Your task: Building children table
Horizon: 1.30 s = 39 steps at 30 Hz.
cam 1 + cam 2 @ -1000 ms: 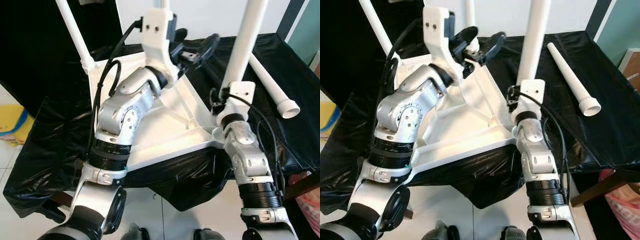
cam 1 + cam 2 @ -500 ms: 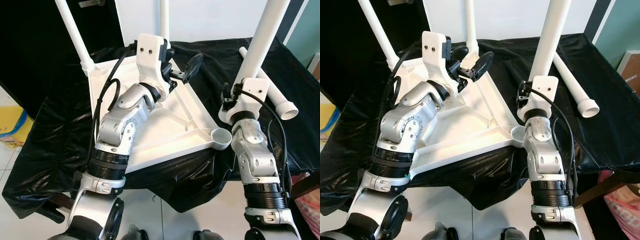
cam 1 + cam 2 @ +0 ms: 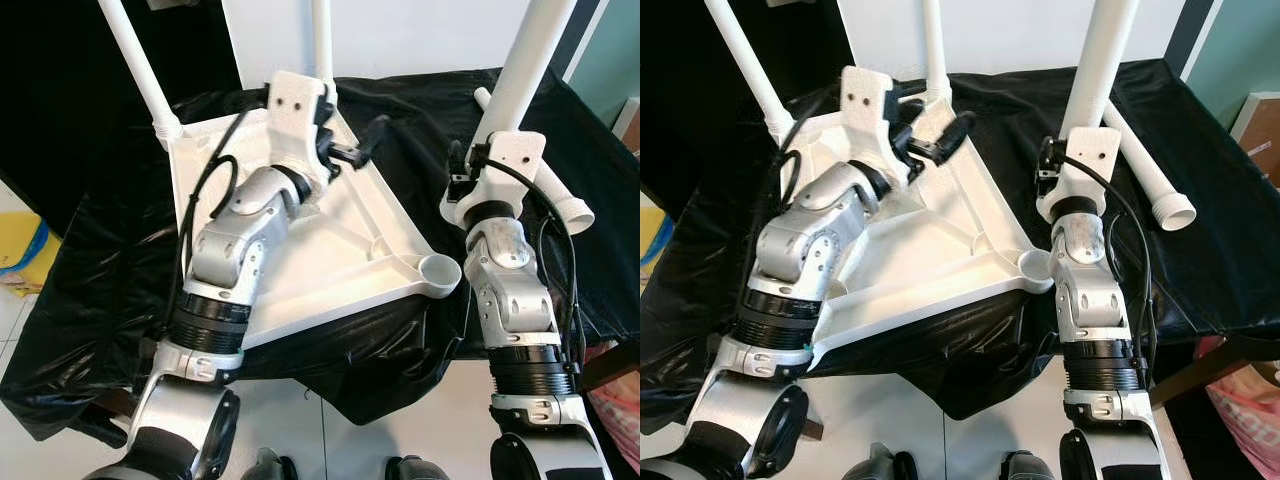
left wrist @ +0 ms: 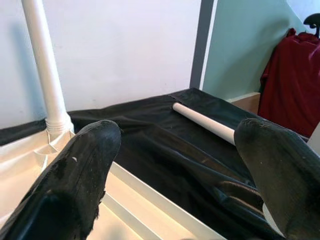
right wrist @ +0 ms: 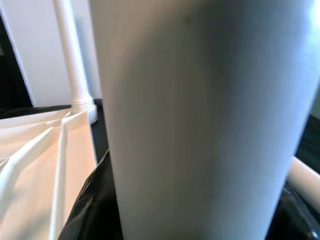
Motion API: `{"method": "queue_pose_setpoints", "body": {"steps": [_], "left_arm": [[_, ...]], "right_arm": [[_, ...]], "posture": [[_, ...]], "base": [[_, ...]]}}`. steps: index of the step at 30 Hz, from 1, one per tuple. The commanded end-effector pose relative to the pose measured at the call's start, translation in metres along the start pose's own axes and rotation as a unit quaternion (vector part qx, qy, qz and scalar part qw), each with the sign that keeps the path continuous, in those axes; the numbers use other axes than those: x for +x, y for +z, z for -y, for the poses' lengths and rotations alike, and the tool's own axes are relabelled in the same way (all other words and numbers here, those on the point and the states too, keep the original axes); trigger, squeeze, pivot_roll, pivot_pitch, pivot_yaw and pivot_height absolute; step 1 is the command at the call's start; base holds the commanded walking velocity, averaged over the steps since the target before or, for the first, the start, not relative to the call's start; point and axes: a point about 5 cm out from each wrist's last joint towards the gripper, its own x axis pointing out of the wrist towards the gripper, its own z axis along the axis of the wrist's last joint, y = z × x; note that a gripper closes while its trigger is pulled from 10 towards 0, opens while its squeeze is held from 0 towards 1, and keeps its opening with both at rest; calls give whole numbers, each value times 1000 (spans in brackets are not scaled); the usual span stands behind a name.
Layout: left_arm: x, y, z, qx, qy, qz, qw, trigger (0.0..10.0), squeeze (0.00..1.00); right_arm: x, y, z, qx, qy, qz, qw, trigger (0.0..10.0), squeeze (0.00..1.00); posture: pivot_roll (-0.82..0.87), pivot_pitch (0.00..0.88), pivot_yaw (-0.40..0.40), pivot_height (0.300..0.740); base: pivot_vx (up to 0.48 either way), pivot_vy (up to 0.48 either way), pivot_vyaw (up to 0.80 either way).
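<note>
Black-draped table point(image 3: 90, 250): left hand point(image 3: 352, 150) spread wide over tabletop point(image 3: 330, 270), right hand point(image 3: 1072, 125) gripping upright leg point(image 3: 1102, 55).

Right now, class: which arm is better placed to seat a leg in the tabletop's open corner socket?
Right. Its pincer already holds an upright white leg beside the empty socket; the left pincer is open and empty, farther back over the tabletop.

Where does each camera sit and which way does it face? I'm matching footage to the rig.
Left and right eye views: head, looking down on the upturned white tabletop; both silver arms show.
Left wrist view: looks past the open left gripper to a loose leg.
Right wrist view: right gripper against the held leg.
Shared: tabletop, black cloth.
</note>
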Motion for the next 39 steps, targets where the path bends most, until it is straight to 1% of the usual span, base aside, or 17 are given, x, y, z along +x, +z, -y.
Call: {"method": "queue_pose_setpoints", "body": {"steps": [1, 7, 11, 15, 17, 19, 21, 22, 23, 25, 26, 28, 33, 34, 35, 37, 39], "left_arm": [[0, 1, 0, 12, -16, 0, 1000, 10000, 0], [-5, -5, 1, 27, -24, -13, 999, 10000, 0], [-12, -16, 8, 45, -43, -25, 998, 10000, 0], [-14, -19, 10, 50, -47, -29, 997, 10000, 0], [-23, -28, 16, 57, -67, -32, 996, 10000, 0], [-28, -33, 20, 56, -79, -30, 995, 10000, 0], [-28, -33, 20, 56, -79, -30, 995, 10000, 0], [-33, -38, 25, 65, -91, -29, 993, 10000, 0], [-33, -38, 25, 65, -91, -29, 993, 10000, 0], [-43, -53, 33, 77, -117, -43, 989, 10000, 0], [-43, -53, 33, 77, -117, -43, 989, 10000, 0], [-49, -61, 40, 74, -134, -53, 987, 10000, 0], [-50, -63, 42, 71, -138, -55, 986, 10000, 0], [-52, -68, 45, 61, -146, -67, 985, 10000, 0], [-52, -68, 45, 61, -146, -67, 985, 10000, 0], [-55, -77, 48, 48, -158, -94, 982, 10000, 0], [-56, -79, 49, 47, -164, -100, 980, 10000, 0]], "right_arm": [[-1, 0, -3, 1, 12, 7, 1000, 10000, 0], [-1, -1, -1, 5, 15, 7, 1000, 10000, 0], [-6, -6, 4, 7, 15, 4, 1000, 10000, 0], [-8, -7, 5, 7, 15, 3, 1000, 10000, 0], [-17, -12, 7, 12, 17, 0, 1000, 10000, 0], [-22, -15, 7, 15, 21, -1, 1000, 10000, 0], [-22, -15, 7, 15, 21, -1, 1000, 10000, 0], [-27, -17, 7, 19, 29, 1, 999, 10000, 0], [-27, -17, 7, 19, 29, 1, 999, 10000, 0], [-37, -21, 5, 25, 52, 9, 998, 10000, 0], [-37, -21, 5, 25, 52, 9, 998, 10000, 0], [-44, -25, 5, 30, 64, 7, 997, 10000, 0], [-46, -27, 5, 31, 67, 6, 997, 10000, 0], [-49, -31, 5, 36, 75, 1, 997, 10000, 0], [-49, -31, 5, 36, 75, 1, 997, 10000, 0], [-53, -40, 6, 47, 94, -11, 994, 10000, 0], [-53, -45, 6, 50, 99, -17, 994, 10000, 0]], "posture": [[-117, 113, 41, 740], [-109, 113, 36, 740], [-111, 117, 37, 740], [-113, 120, 39, 740], [-118, 119, 40, 740], [-122, 117, 41, 740], [-122, 117, 41, 740], [-123, 116, 38, 740], [-123, 116, 38, 740], [-125, 118, 41, 740], [-125, 118, 41, 740], [-126, 118, 42, 740], [-126, 118, 42, 740], [-123, 121, 43, 740], [-123, 121, 43, 740], [-123, 117, 46, 740], [-121, 112, 48, 740]], "base": [[0, 0, 0], [0, 0, 0], [0, 0, 0], [0, 0, 0], [0, 0, 0], [0, 0, 0], [0, 0, 0], [0, 0, 0], [0, 0, 0], [0, 0, 0], [0, 0, 0], [0, 0, 0], [0, 0, 0], [0, 0, 0], [0, 0, 0], [0, 0, 0], [0, 0, 0]]}}
